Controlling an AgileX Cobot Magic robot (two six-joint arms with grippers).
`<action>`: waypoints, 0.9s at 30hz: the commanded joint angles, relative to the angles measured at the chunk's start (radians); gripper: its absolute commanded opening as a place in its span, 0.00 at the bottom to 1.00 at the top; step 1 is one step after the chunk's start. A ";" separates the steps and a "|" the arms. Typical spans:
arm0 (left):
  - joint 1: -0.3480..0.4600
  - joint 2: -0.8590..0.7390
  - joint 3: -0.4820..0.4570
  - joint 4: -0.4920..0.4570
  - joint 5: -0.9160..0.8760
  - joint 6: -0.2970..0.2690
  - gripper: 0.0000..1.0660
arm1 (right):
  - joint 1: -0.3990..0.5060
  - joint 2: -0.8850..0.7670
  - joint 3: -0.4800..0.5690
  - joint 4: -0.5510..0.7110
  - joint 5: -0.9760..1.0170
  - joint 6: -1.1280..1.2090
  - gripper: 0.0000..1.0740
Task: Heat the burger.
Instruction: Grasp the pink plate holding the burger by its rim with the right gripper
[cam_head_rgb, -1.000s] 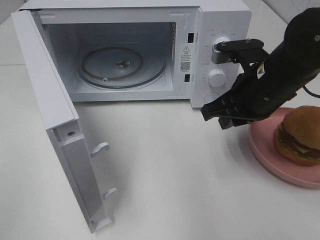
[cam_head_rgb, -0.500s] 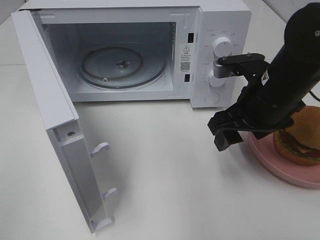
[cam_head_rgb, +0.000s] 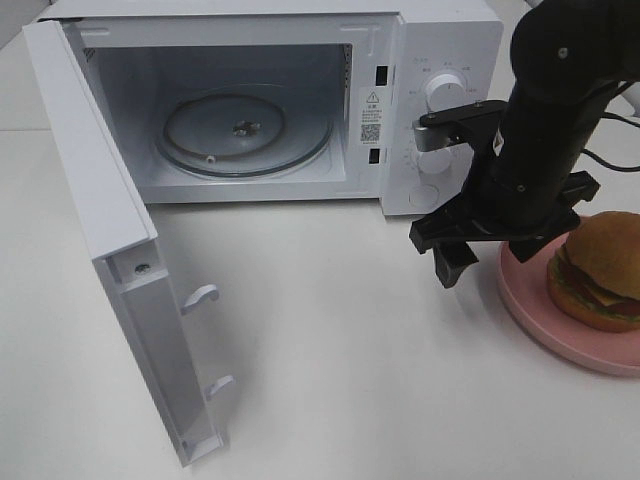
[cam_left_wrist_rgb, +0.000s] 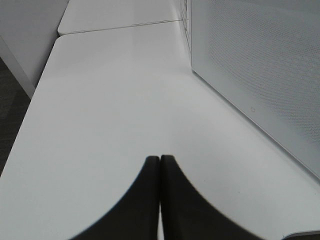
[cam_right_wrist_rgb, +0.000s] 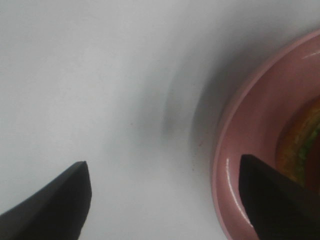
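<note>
Softness is my first concern with the round hamburger (cam_head_rgb: 598, 272), with its golden-brown domed bun, dark patty, red tomato, yellow cheese and green lettuce. I judge it light and easily squashed, and its loose layers would likely slide apart under a hard or lopsided squeeze. It sits on the pink round plate (cam_head_rgb: 535, 312) at the right side of the white worktop (cam_head_rgb: 340, 350), in front of and to the right of the white microwave oven (cam_head_rgb: 450, 45). I would take it gently across its sides, low enough to catch both the patty and the bottom bun. Pinching the dome alone would probably lift only the top. The plate looks stiff and glossy, so its rim may offer a firmer hold, though possibly a slippery one. My right gripper (cam_right_wrist_rgb: 162, 170) hangs spread wide and empty beside the burger. The plate's near rim lies between the jaws, one finger over the plate and the other over bare worktop. My left gripper (cam_left_wrist_rgb: 160, 165) is pressed closed on nothing, high over the worktop beside a perforated white panel. The plate carries only the burger. The microwave stands with its white door (cam_head_rgb: 110, 230) swung fully open, and its cavity holds just the clear glass turntable (cam_head_rgb: 245, 130), with nothing on it.
</note>
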 joint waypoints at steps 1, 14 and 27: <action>-0.002 -0.020 0.004 -0.009 -0.015 0.000 0.00 | -0.006 0.052 -0.026 -0.088 0.042 0.073 0.71; -0.002 -0.020 0.004 -0.009 -0.015 0.000 0.00 | -0.063 0.149 -0.028 -0.105 -0.024 0.096 0.69; -0.002 -0.020 0.004 -0.009 -0.015 0.000 0.00 | -0.063 0.241 -0.028 -0.105 -0.044 0.081 0.68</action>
